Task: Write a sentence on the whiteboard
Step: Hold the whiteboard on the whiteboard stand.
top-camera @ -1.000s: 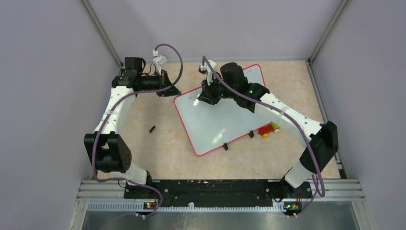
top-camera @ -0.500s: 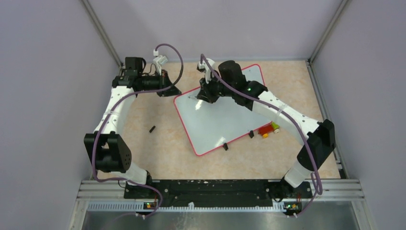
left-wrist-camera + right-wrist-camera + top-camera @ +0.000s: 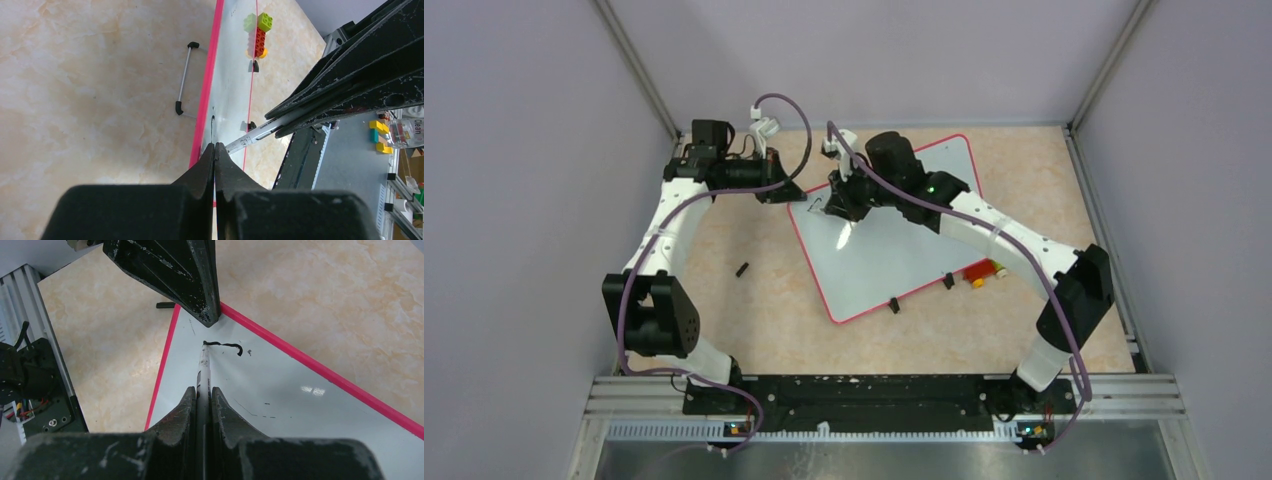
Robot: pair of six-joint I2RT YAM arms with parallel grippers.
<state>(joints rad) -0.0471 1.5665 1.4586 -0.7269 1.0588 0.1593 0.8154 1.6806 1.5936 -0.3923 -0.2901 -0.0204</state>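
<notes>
Black and shut tight, my right pincer (image 3: pixel 202 390) clamps the white marker (image 3: pixel 204 367), tip down on the whiteboard (image 3: pixel 310 415). Pressing hard could skid the whiteboard or snag my closed left pincer (image 3: pixel 215 147), which is crowding the red frame (image 3: pixel 203 100). The sentence (image 3: pixel 225 345), one short hook, lies at the marker tip.

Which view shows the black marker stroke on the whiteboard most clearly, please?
The right wrist view: the stroke curls plainly from the marker tip. The left wrist view shows only a thin foreshortened mark; the top external view barely shows it.
</notes>
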